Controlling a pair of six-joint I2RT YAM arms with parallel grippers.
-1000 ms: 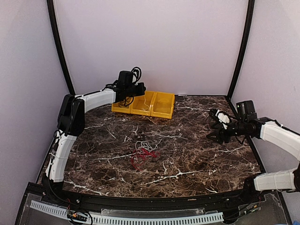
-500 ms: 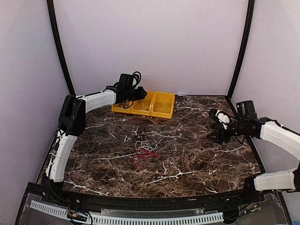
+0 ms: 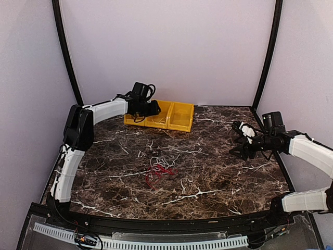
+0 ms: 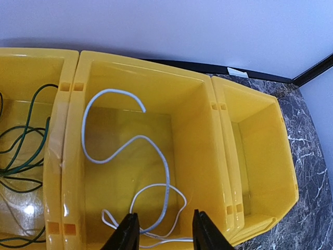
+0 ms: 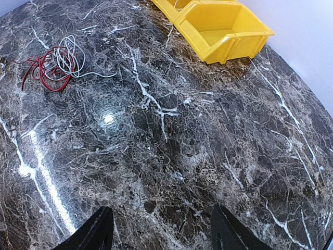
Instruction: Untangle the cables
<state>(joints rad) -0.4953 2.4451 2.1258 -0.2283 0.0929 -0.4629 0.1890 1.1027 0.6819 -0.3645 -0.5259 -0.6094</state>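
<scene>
Left claw (image 4: pixel 161 232) is hanging part-open, empty, white cable (image 4: pixel 167 179) lying just below it in the bin (image 4: pixel 200 140). Right claw (image 5: pixel 161 229) is idling wide open, tangle (image 5: pixel 49 65) well ahead-left. Lifting off risks snagging that loop, dragging it out.

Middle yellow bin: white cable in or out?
In. The white cable lies in loose loops on the floor of the middle bin, inside its walls. The left gripper hovers over it with jaws apart.

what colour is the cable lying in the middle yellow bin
The cable is white, clearest in the left wrist view.
</scene>
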